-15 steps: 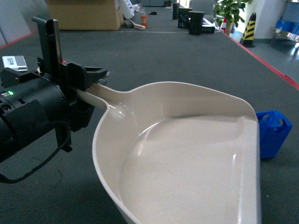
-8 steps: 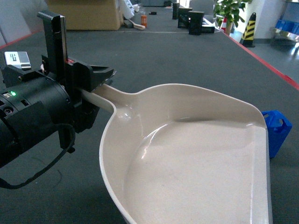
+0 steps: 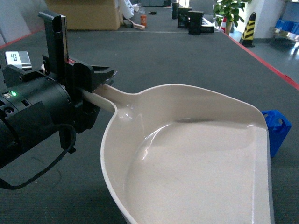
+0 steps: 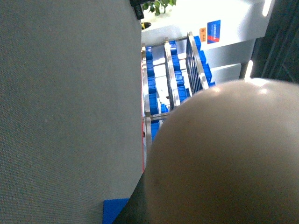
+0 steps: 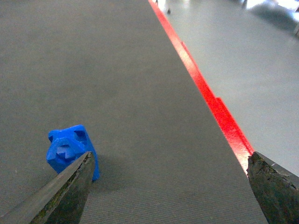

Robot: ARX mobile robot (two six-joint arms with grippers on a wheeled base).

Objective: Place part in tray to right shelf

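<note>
Jaws of the left gripper (image 3: 96,77) clamp the glossy cream tray (image 3: 187,158) handle; we see the right gripper (image 5: 170,186) jaws apart, the faceted blue part (image 5: 70,150) near.

Over the last second the tray (image 3: 196,163) shifted toward 3 o'clock with the left gripper (image 3: 96,79) on its handle. Its front lip now covers more of the part (image 3: 276,128); latest half-second movement seems slight.

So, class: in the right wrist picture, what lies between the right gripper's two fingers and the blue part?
Only bare grey table top. In the right wrist view the right gripper is open, and the part sits just beyond its left finger, partly overlapped by it.
</note>
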